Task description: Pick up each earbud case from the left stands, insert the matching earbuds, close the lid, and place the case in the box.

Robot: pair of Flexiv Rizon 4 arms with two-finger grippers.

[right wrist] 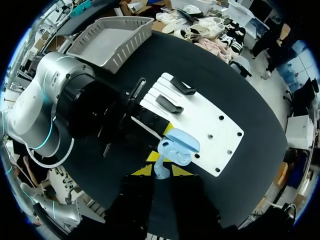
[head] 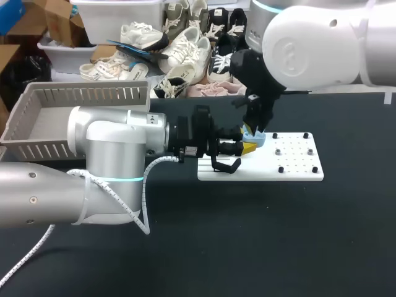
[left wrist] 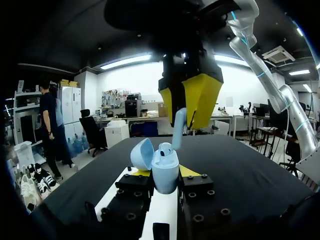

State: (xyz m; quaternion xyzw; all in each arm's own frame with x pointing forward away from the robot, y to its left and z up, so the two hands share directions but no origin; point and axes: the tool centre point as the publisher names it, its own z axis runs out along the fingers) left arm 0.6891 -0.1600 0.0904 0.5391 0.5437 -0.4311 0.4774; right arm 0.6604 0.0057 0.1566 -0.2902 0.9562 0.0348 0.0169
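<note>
A white drilled board (head: pixel 300 159) lies on the black table (head: pixel 260 235)

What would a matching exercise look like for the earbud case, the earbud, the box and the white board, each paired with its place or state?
1 earbud case
2 earbud
3 box
4 white board

A far left of the table
B gripped by the right hand
C lid open, in the left hand
D flat under both hands

Pairs: 1-C, 2-B, 3-A, 4-D
</note>
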